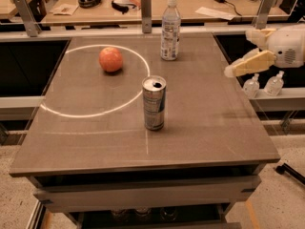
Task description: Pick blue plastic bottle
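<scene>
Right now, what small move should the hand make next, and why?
Probably ease the hand in over the table, toward the tall clear plastic bottle with the white cap. The hand hangs open by the brown table's right edge, well apart from the bottle, which stands upright near the far edge. The silver-blue drink can stands nearer the front, off that path.
</scene>
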